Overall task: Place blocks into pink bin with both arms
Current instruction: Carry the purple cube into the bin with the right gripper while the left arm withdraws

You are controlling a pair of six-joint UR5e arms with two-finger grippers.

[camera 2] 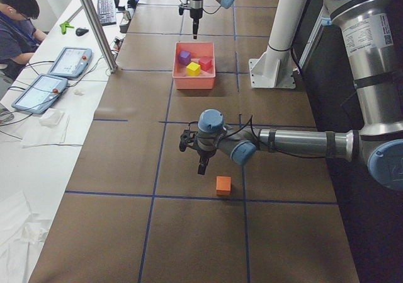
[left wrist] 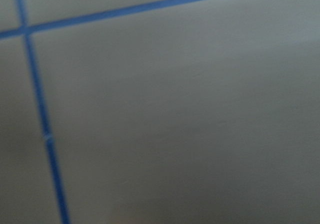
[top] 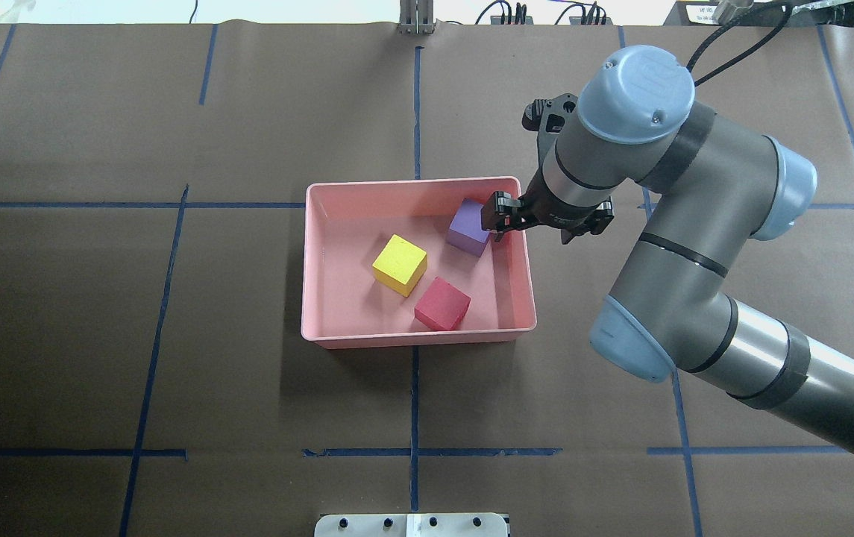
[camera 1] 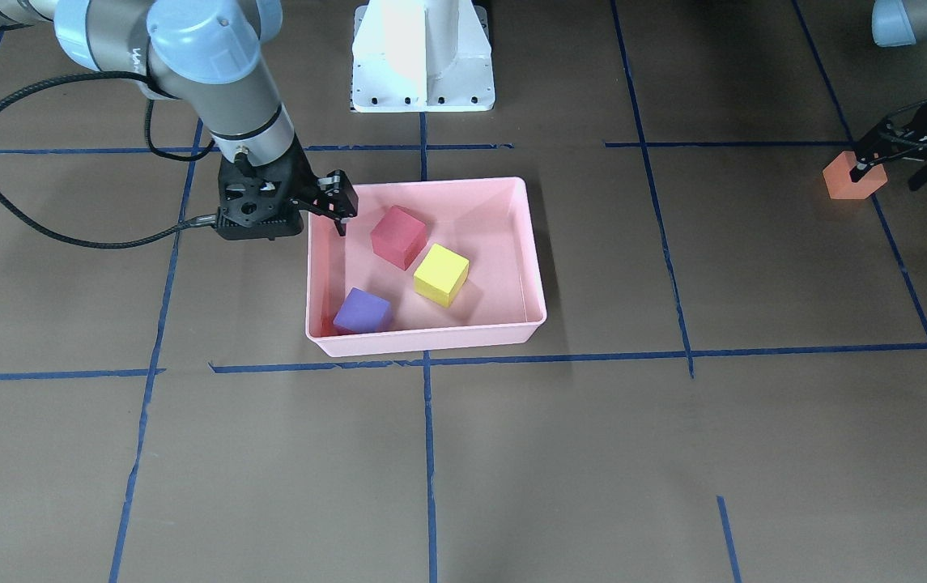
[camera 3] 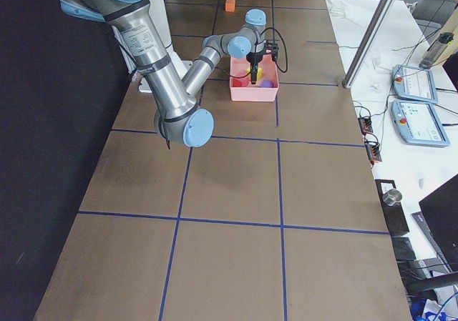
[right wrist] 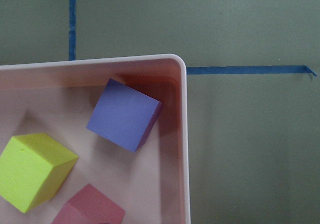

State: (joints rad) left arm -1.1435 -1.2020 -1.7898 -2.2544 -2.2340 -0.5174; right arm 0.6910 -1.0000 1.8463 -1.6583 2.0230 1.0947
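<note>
Blocks: red block [top: 441, 303], yellow block [top: 400, 264] and purple block [top: 468, 227] inside pink bin [top: 415, 339]; orange block [camera 2: 223, 184] on desk [camera 2: 189, 232], well apart.
Right gripper [camera 1: 340, 214]: over bin's edge by purple block, empty; open.
Left gripper [camera 2: 201, 167]: near orange block, not gripping it; open.

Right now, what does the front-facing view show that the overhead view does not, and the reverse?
Only front-facing: the orange block on the table, with the left tool close to it. Only overhead: more of the right arm's forearm. Both: the bin holding the red block, the yellow block and the purple block, and the right tool at the bin's rim.
</note>
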